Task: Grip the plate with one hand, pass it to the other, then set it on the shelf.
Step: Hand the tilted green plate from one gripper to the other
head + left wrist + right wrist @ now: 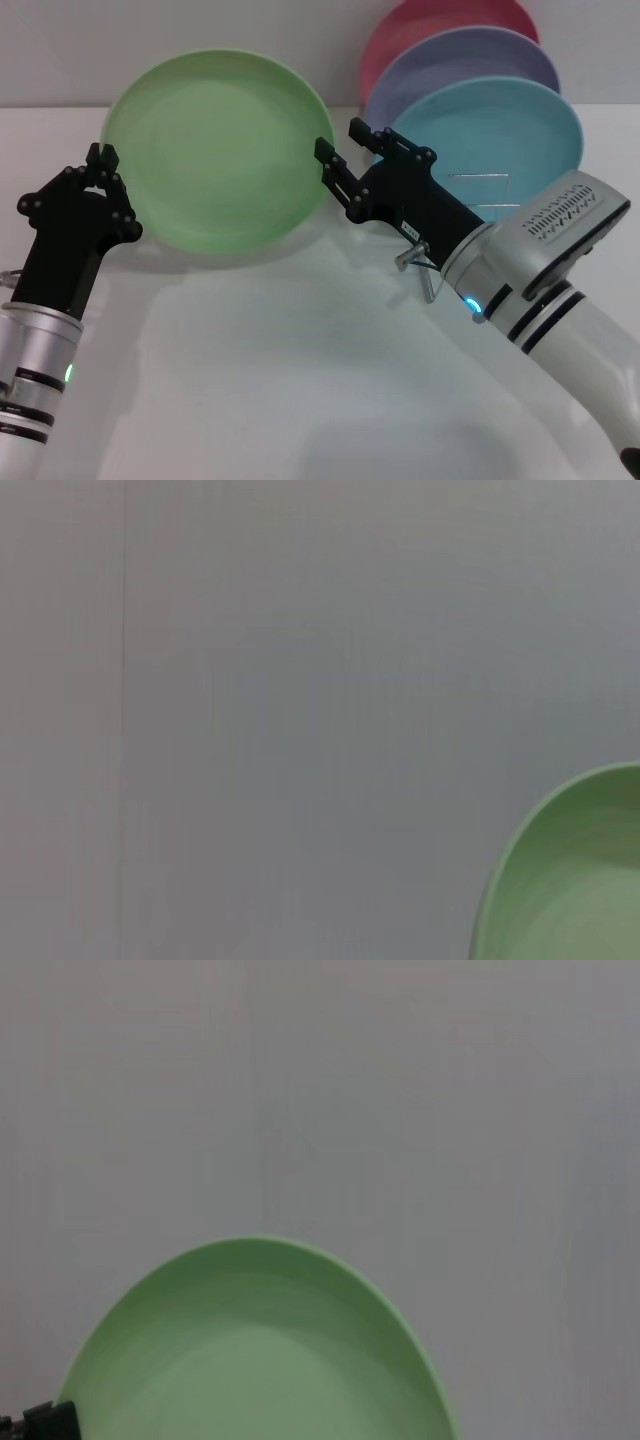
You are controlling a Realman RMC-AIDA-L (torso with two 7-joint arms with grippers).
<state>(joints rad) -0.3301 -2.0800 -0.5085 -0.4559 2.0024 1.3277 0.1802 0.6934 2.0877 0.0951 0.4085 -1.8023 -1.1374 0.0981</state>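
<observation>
The light green plate [220, 150] is held up off the table, tilted with its face toward me. My left gripper [101, 158], on the silver arm with the green light, is shut on the plate's left rim. My right gripper [342, 145], on the vented white arm with the blue light, is open at the plate's right rim, one finger [330, 168] against the edge. The plate's rim also shows in the left wrist view [570, 880] and the right wrist view [260, 1360]. The silver wire shelf [482, 178] stands behind my right gripper.
A sky-blue plate [500, 125], a lavender plate [470, 55] and a pink plate [420, 25] stand upright in the shelf at the back right. The white table [300, 380] stretches in front. A grey wall is behind.
</observation>
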